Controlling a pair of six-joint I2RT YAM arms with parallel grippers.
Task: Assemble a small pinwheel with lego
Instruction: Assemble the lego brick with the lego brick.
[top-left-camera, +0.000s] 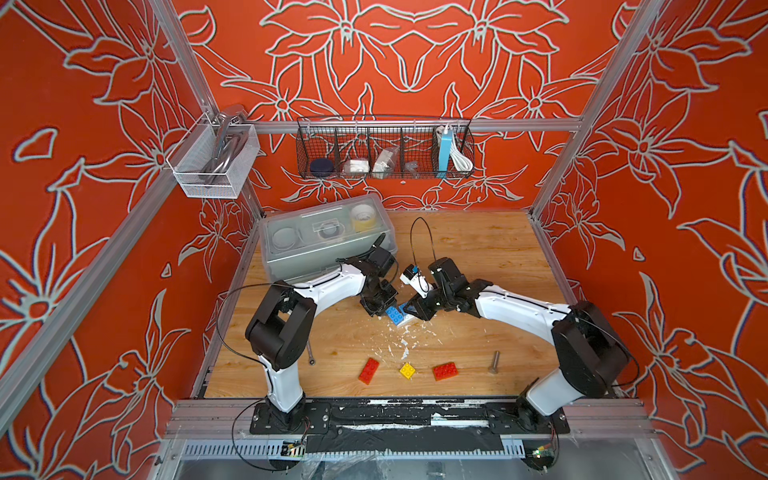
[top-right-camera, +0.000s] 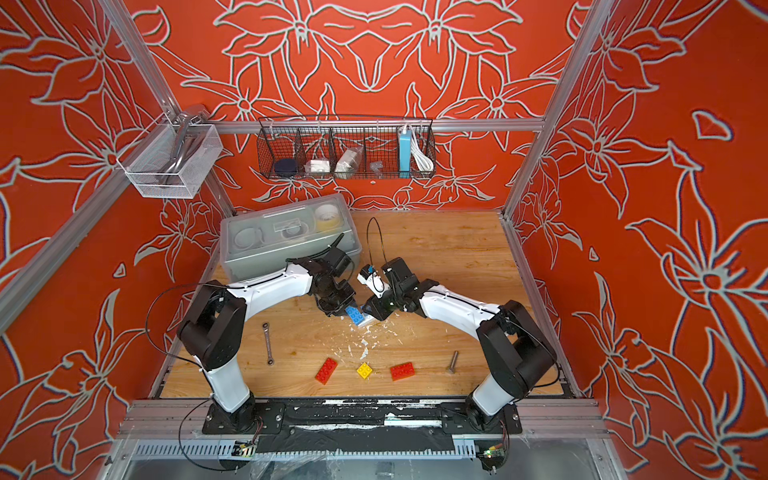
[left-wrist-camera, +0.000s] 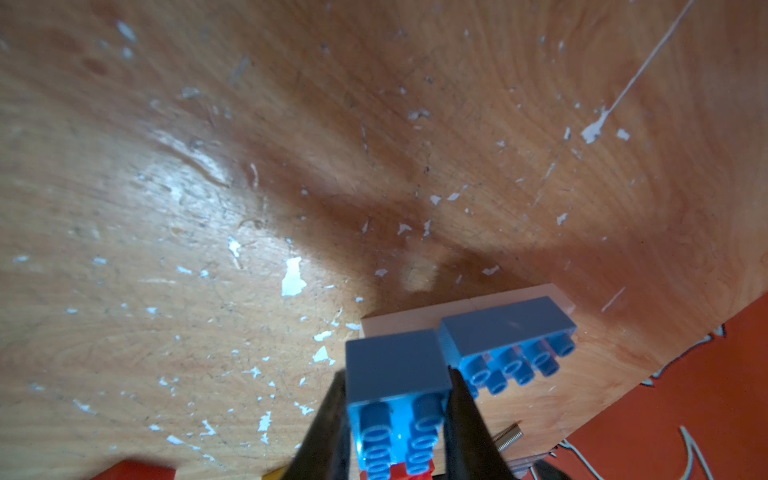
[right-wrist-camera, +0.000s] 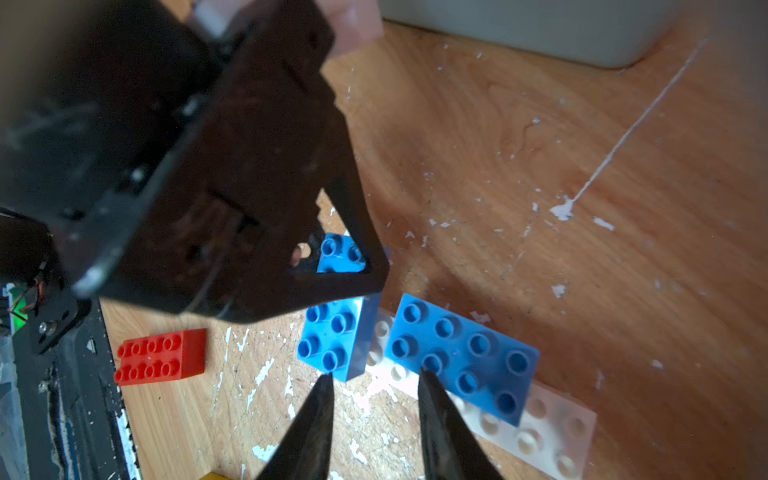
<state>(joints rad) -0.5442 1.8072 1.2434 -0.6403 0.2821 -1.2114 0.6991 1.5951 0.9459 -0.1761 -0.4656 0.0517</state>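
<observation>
At the middle of the surface (top-left-camera: 478, 249), between the two arms, the left gripper (left-wrist-camera: 397, 372) has its jaws clamped on the long sides of a blue brick (right-wrist-camera: 332, 340). It is held studs up, just beside the second blue brick (right-wrist-camera: 461, 357). That one sits on the white bricks (right-wrist-camera: 552, 432), the start of the pinwheel. The side grip likely keeps the underside free to press onto white studs; can't tell if it's seated.

The right gripper (right-wrist-camera: 375, 373) hangs close over the white base, jaws apart and empty, probably there to steady it.

One red brick (top-left-camera: 369, 370), the yellow square (top-left-camera: 407, 370) and another red brick (top-left-camera: 445, 371) lie loose near the front edge, well apart from the build. A bolt (top-left-camera: 494, 361) lies near them. These look like parts for later steps.
</observation>
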